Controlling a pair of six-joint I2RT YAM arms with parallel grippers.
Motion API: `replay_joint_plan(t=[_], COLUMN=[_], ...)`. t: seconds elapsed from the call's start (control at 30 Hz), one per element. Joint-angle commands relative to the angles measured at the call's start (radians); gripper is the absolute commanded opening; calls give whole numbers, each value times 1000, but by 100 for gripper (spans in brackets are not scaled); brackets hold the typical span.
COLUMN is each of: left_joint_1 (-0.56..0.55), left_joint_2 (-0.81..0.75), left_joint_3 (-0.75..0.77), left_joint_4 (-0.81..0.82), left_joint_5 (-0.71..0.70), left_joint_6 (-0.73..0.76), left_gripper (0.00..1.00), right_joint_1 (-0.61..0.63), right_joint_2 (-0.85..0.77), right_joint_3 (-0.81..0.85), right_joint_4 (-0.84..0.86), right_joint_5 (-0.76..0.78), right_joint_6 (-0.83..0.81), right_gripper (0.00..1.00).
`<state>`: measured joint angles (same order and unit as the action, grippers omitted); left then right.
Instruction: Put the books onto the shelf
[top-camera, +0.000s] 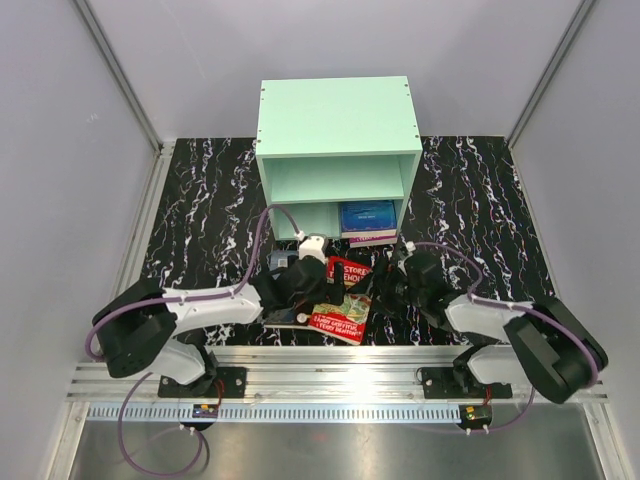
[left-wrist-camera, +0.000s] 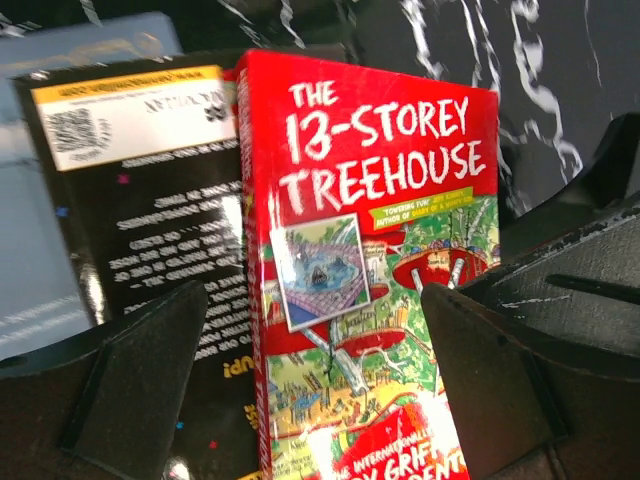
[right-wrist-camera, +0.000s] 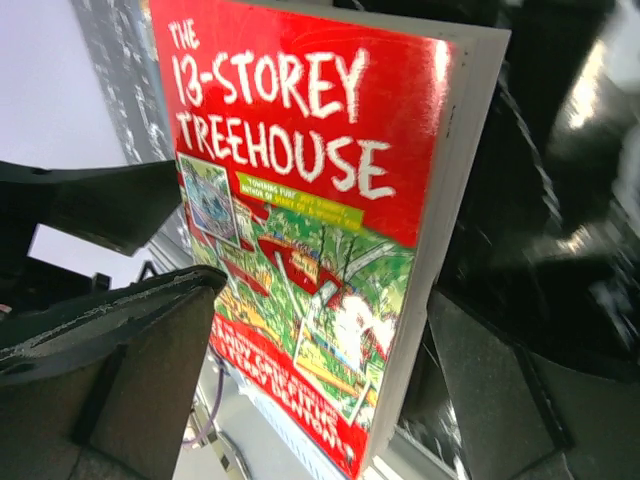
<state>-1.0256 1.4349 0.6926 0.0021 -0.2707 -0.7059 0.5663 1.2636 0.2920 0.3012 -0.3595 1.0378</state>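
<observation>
Closest to the lens on the left side, the left tool (left-wrist-camera: 312, 330) stands spread about as wide as it goes, one dark finger on each side of the red book (left-wrist-camera: 370, 200). I can see neither finger pressing on it. The book lies slanted over a black book (left-wrist-camera: 150, 220), which sits on a pale blue book (left-wrist-camera: 40, 260) at the far left. Across from it, the right tool (right-wrist-camera: 315, 310) is just as wide open and straddles the same red cover without gripping it.

The red book is a thin paperback, so it is probably light and will bend if pinched at a corner. The glare on its cover suggests a glossy, slippery surface. A hold across the thickness near the spine, where it is stiffest, looks safest. One finger would have to slip under an edge that overhangs the pile.

The left wrist view alone shows the barcode label on the black back cover. The right wrist view alone shows the white page block along the book's right edge, raised enough for a finger to get at. Only the top view shows the shelf (top-camera: 335, 125) at the back of the counter (top-camera: 200, 200). A blue book (top-camera: 367, 213) lies in the right of its lower compartment. The red book is in front of the shelf, between the two arms.
</observation>
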Motion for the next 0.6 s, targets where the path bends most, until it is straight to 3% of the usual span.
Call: replay_joint_plan(t=[0.0,0.13,0.17,0.33,0.57], left_joint_1=[-7,-8,-7,-5,1], left_joint_2=[7,-22,-30,-93,-263], left_joint_3=[-71,-152,-168,-248,-268], left_joint_4=[76,186,205,292,233], left_joint_5=[180,266,271,346,323], left_joint_6=[-69,-116,-122,-170,-179], left_gripper=[95,90,89,62,57], right_joint_1=[47,63,61,67,67], right_joint_2=[176,275,287,324,301], right_joint_3=[-11,-27,-30,-51,-93], right_joint_4=[108,196,206,234,231], right_joint_5=[114,117,120,125,131], right_joint_6=[-1,22,22,21,28], right_gripper=[97,80,68,39,5])
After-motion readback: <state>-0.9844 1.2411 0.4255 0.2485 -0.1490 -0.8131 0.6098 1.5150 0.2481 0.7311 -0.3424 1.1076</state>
